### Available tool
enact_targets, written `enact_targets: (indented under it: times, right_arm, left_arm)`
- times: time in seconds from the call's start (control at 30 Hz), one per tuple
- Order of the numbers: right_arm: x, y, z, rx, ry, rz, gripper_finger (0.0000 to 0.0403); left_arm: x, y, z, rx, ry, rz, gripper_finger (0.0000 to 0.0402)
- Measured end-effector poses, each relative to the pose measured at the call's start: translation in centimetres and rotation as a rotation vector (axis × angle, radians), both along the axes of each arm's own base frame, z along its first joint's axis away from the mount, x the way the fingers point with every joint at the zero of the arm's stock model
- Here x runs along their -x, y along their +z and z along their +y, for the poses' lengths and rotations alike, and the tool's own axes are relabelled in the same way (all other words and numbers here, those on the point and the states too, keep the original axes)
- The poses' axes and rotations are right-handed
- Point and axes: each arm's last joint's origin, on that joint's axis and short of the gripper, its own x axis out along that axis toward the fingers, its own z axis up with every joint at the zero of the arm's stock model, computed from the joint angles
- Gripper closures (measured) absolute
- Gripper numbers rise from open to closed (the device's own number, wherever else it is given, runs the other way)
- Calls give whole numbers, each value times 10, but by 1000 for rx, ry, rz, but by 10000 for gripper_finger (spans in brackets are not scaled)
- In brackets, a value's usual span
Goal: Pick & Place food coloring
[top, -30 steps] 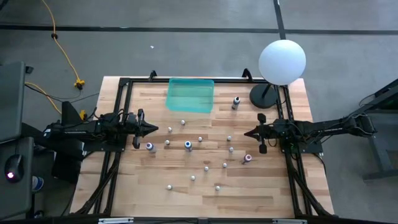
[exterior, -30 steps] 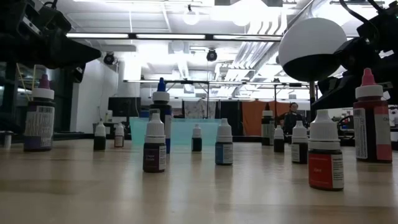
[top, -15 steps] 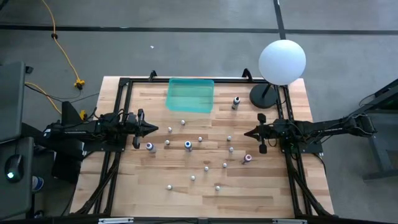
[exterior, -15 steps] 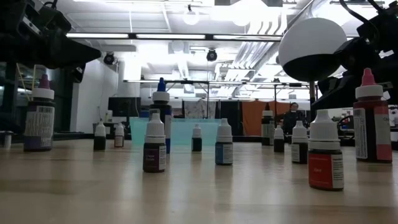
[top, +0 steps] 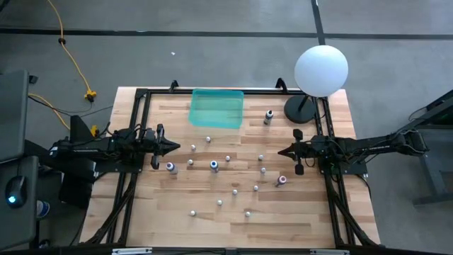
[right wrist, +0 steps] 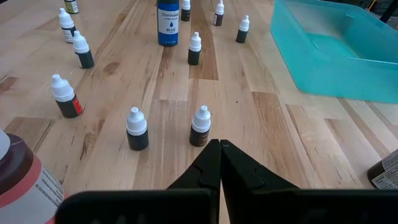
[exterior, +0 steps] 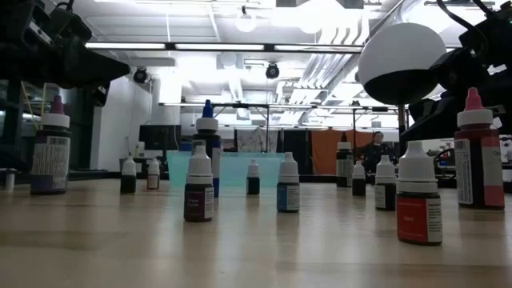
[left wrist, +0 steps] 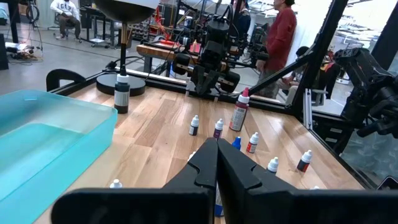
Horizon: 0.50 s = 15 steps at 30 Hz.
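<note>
Several small food coloring bottles stand upright on their bases across the middle of the wooden table, most with white caps; a larger blue one, a pink-capped one and a dark one stand among them. My left gripper hangs shut above the table's left side, pointing toward the bottles. My right gripper hangs shut above the right side, pointing left, slightly tipped down; two small bottles stand just ahead of its fingertips. Neither gripper holds anything.
A teal plastic bin sits at the table's far middle. A white globe lamp on a black round base stands at the far right corner. A black frame runs along the table's edges. People show in the room beyond.
</note>
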Motion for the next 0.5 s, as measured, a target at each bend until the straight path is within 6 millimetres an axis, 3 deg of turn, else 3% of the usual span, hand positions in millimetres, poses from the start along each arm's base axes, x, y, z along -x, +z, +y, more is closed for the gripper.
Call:
enact_targets:
  times: [0.23,0.5]
  right_arm:
    - [0,0,0,0,0,0,402]
    - [0,0,0,0,0,0,402]
  left_arm:
    - [0,4,0,-1,4,-27,401]
    - [12,50,3,-100,123,-168,401]
